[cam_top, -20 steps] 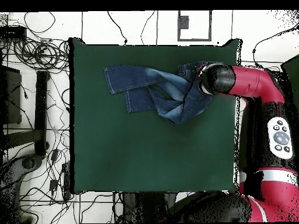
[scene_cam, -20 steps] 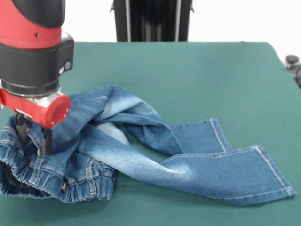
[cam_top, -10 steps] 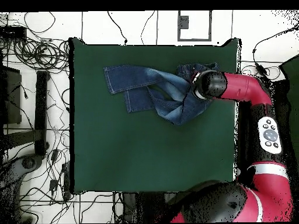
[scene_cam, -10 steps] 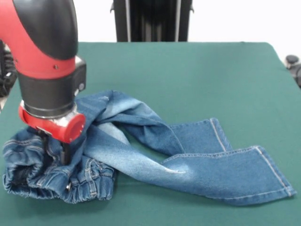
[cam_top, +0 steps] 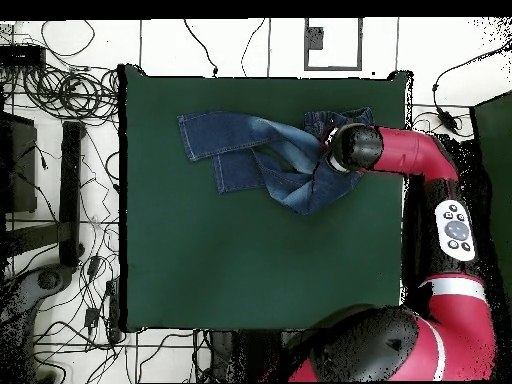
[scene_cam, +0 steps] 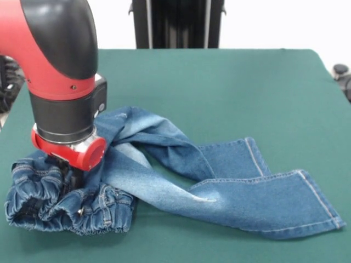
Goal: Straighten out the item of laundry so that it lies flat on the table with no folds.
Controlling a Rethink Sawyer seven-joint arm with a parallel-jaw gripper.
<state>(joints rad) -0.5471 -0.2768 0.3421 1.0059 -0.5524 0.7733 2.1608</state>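
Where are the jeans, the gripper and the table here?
jeans (scene_cam: pixel 263 197), front view, on the nearer leg.
gripper (scene_cam: pixel 70 176), front view, at its tip, sunk in the waistband.
table (scene_cam: pixel 230 87), front view, bare green cloth.

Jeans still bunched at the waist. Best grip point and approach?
Judging from the pose, grip the jeans at the bunched elastic waistband, coming straight down from above. It is the thickest ridge, and both legs trail away, so pulling there could unfold them.

Faded denim jeans (scene_cam: pixel 164 164); matt green felt table (scene_cam: pixel 230 93).
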